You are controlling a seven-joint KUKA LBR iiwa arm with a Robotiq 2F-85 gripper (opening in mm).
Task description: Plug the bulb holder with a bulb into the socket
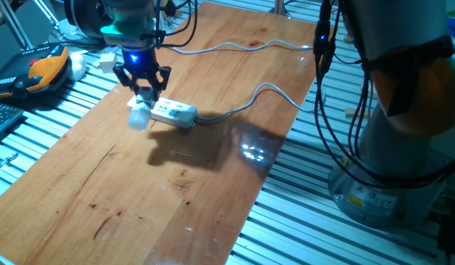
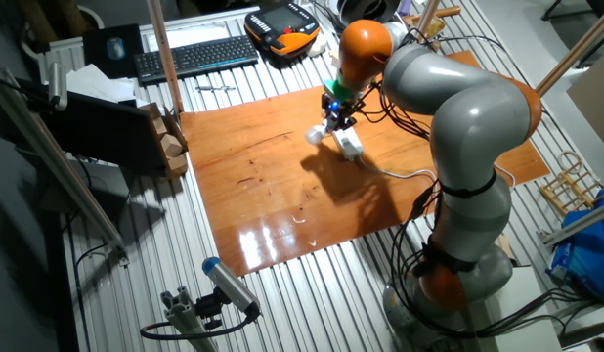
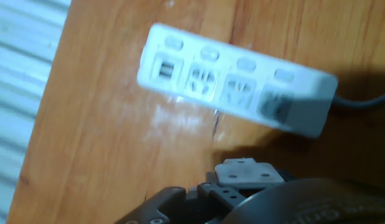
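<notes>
Midway, by the look of it — gripper (image 1: pixel 144 92) clamped on the bulb holder (image 1: pixel 143 109), bulb (image 1: pixel 139 119) hanging low at the far left of the wooden table (image 1: pixel 176 199). Not plugged yet — holder hovers close to the socket (image 1: pixel 172 111); lining up and pressing in remain.

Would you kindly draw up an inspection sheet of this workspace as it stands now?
Surface: wooden board on a slatted metal table, with glare patches.
Job's things: socket flat on the board, outlets up; holder in the claw, bulb lowest, just off the socket's end, not plugged in.
Clutter: nothing seen on the board.
Claw: claw shut on the holder.
Cables: grey socket cable snakes across the board.
Surroundings: keyboard, orange pendant beyond the board.
</notes>
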